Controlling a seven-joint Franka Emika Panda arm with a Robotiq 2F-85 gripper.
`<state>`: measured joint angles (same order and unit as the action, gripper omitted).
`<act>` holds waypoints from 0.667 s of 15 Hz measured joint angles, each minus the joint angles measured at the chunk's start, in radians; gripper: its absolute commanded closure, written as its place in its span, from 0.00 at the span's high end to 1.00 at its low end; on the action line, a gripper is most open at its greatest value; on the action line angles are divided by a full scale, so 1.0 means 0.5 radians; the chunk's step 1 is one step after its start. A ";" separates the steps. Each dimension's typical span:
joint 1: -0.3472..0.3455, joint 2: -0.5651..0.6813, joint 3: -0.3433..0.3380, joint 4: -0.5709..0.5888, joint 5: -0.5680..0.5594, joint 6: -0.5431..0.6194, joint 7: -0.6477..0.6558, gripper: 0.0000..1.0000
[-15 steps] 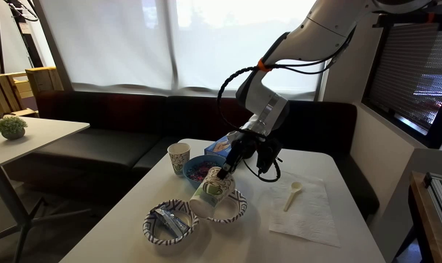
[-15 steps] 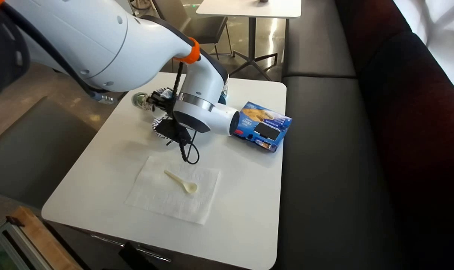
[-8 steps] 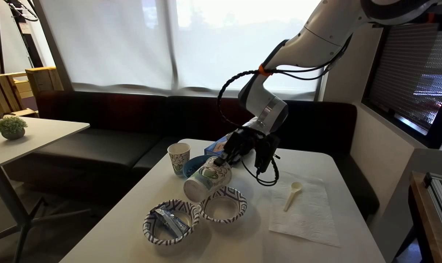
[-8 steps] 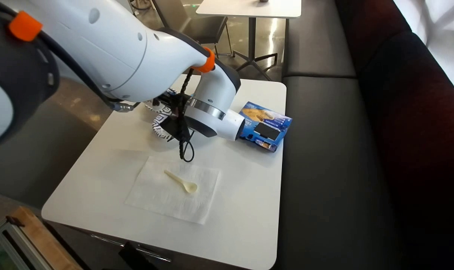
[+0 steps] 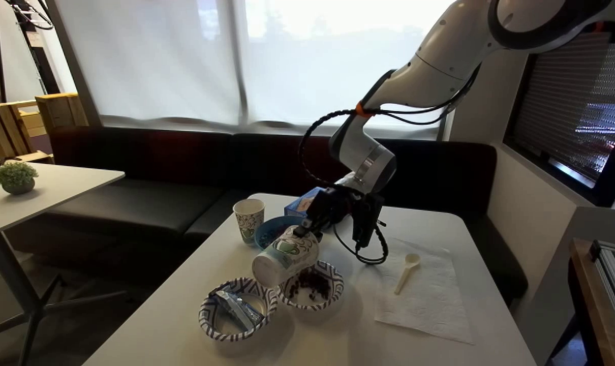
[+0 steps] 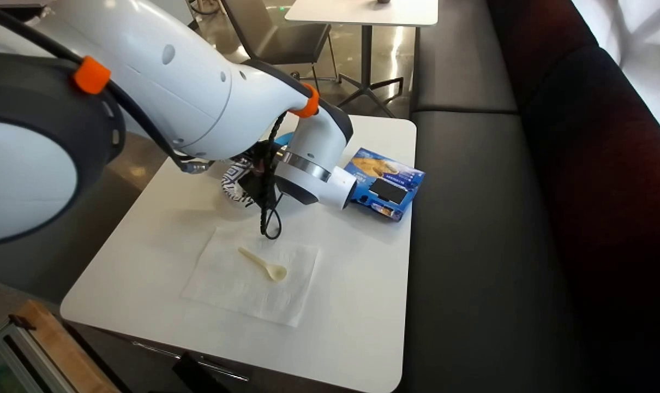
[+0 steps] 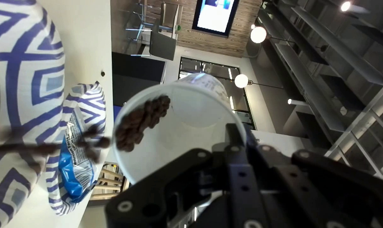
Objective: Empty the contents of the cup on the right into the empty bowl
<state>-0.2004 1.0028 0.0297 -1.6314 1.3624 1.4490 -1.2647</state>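
Note:
My gripper [image 5: 307, 231] is shut on the wall of the patterned paper cup [image 5: 285, 256], one finger inside the rim, as the wrist view shows for the gripper [image 7: 242, 136] and cup [image 7: 194, 126]. The cup is tipped on its side, with its base toward the camera in an exterior view. It hangs over the striped bowl [image 5: 337, 284], whose rim also shows in the wrist view [image 7: 49, 82]. Dark brown pieces [image 5: 312, 284] lie in this bowl. More brown pieces [image 7: 142, 122] sit inside the cup along its lower wall, and several blurred ones fall past its mouth. In an exterior view the arm hides the cup.
A twin striped bowl [image 5: 272, 300] with a foil packet [image 5: 239, 310] stands beside the bowl. A second paper cup [image 5: 249, 221], a blue bowl [image 5: 274, 223] and a blue box [image 6: 384, 183] stand behind. A spoon [image 6: 264, 265] lies on a napkin [image 6: 243, 297].
The cup has moved a little up and left in an exterior view and tipped further. Dark brown pieces have dropped into the striped bowl, which showed none half a second ago.

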 measured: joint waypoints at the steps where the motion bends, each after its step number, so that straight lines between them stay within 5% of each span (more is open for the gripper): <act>1: 0.011 0.014 0.000 0.018 0.000 0.000 0.021 0.01; 10: 0.023 0.134 0.012 0.160 0.042 -0.146 0.190 0.01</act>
<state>-0.1892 1.0697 0.0358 -1.5515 1.3832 1.3760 -1.1699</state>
